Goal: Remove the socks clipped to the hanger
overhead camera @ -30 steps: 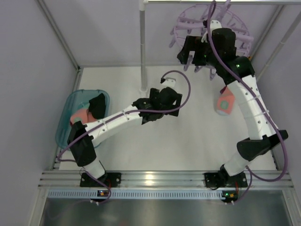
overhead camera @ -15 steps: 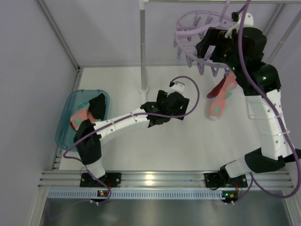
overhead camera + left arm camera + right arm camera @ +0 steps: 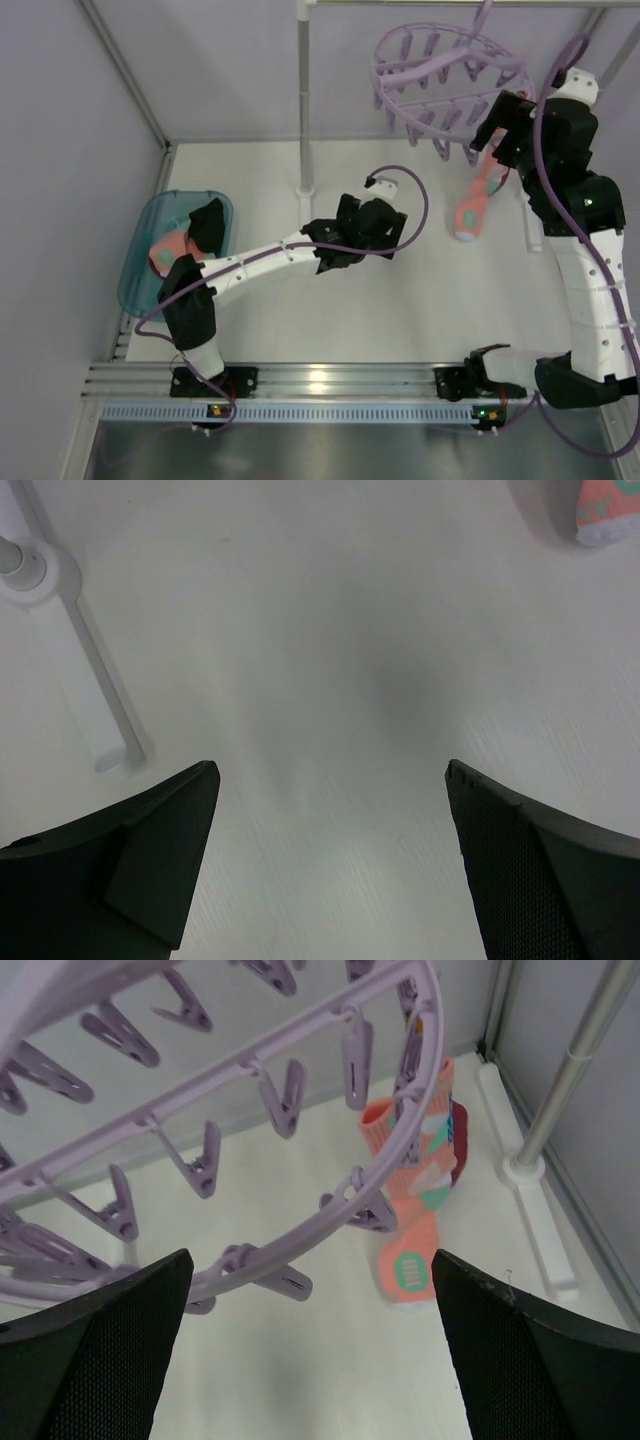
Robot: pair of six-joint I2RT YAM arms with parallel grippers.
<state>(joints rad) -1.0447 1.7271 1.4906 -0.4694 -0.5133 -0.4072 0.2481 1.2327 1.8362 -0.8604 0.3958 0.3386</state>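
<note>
The lilac ring hanger [image 3: 440, 70] hangs at the back right, and its rim and pegs fill the right wrist view [image 3: 250, 1070]. A salmon sock with green patches [image 3: 472, 205] hangs from a rim peg, toe down [image 3: 410, 1250]. A dark red sock [image 3: 458, 1145] shows behind it. My right gripper [image 3: 497, 135] is open and empty beside the ring's right edge, jaws wide under the rim [image 3: 310, 1257]. My left gripper [image 3: 372, 228] is open and empty above the bare table [image 3: 330, 770]. The salmon sock's toe [image 3: 605, 510] shows far ahead of it.
A teal tub [image 3: 140, 270] at the left holds a black sock [image 3: 208, 222] and a salmon sock [image 3: 168, 250]. A white pole [image 3: 303, 100] stands at the back centre, with its base in the left wrist view [image 3: 25, 565]. Another white pole [image 3: 565, 1075] stands at the right.
My right gripper has drawn back from the middle of the hanger to its right side. The ring and the hanging sock have swung. My left gripper has drifted slightly right.
</note>
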